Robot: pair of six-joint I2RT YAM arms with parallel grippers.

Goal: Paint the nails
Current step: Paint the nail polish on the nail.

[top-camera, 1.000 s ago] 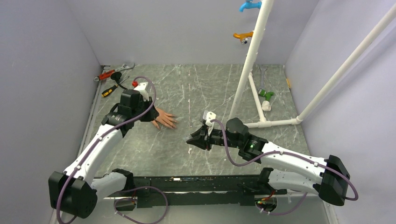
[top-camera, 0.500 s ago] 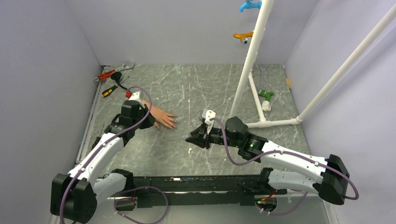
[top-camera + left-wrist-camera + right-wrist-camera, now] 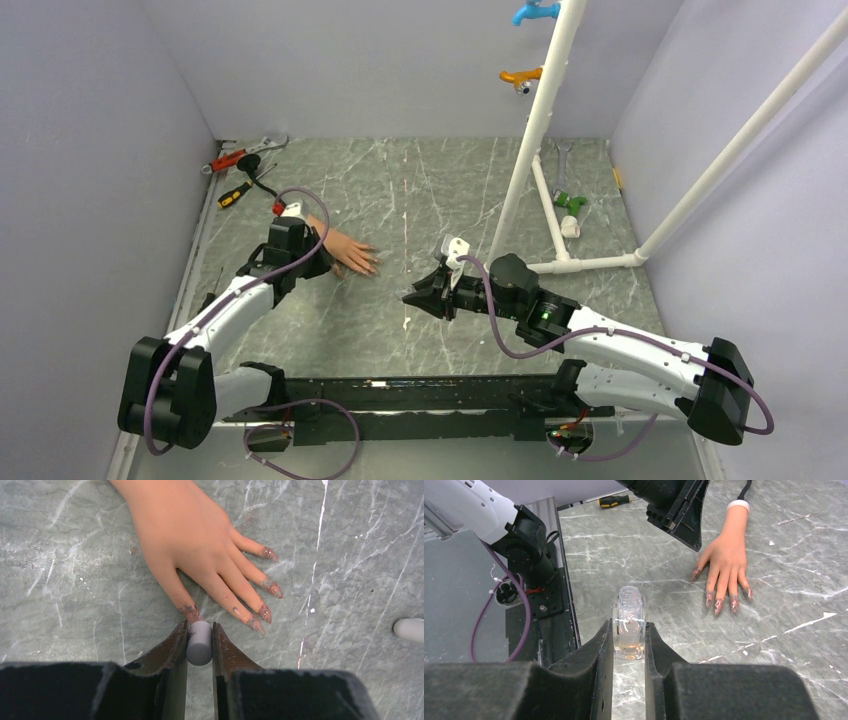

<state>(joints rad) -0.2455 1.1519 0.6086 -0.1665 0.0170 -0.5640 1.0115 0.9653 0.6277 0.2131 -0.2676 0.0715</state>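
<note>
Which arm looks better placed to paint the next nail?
Left. The left gripper pinches the grey cap right at the mannequin hand's thumbnail; the right gripper only holds the clear bottle, apart from the hand.

There was 1 flesh-coloured mannequin hand [image 3: 185, 535] bearing 5 reddish-pink nails [image 3: 273, 588], 1 small clear glass bottle [image 3: 629, 625], 1 short white cylinder [image 3: 199, 642], 1 blue tap [image 3: 530, 12] and 1 orange tap [image 3: 520, 75].

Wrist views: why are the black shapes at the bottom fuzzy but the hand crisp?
Left wrist view: the left gripper, shut on a white cap, is too near for focus; the mannequin hand is sharp. Right wrist view: the right gripper blurs likewise; its clear bottle shows glints.
</note>
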